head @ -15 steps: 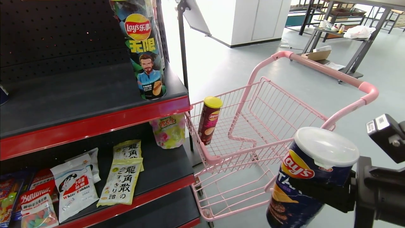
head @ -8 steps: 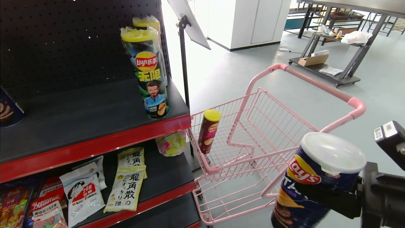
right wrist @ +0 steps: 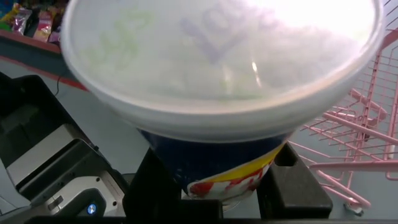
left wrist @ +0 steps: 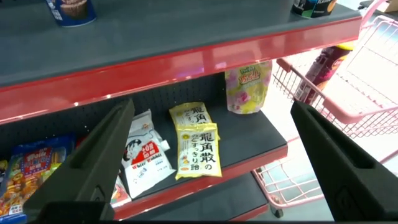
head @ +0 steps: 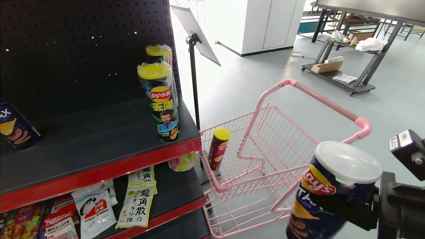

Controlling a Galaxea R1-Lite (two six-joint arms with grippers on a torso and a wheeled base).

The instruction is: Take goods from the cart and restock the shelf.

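My right gripper point(head: 348, 207) is clamped on the blue chip can point(head: 332, 186), upright beside the cart point(head: 327, 101), seemingly mid-transfer: next, lift it across onto the upper shelf point(head: 99, 139).

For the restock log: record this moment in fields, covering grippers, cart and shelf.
right gripper: shut on tall blue chip can with white plastic lid
left gripper: open, empty, facing the lower shelf
pink wire cart: one maroon can with yellow lid, standing in its shelf-side corner
black upper shelf with red edge: green yellow-lidded can at the cart end, dark blue can far left
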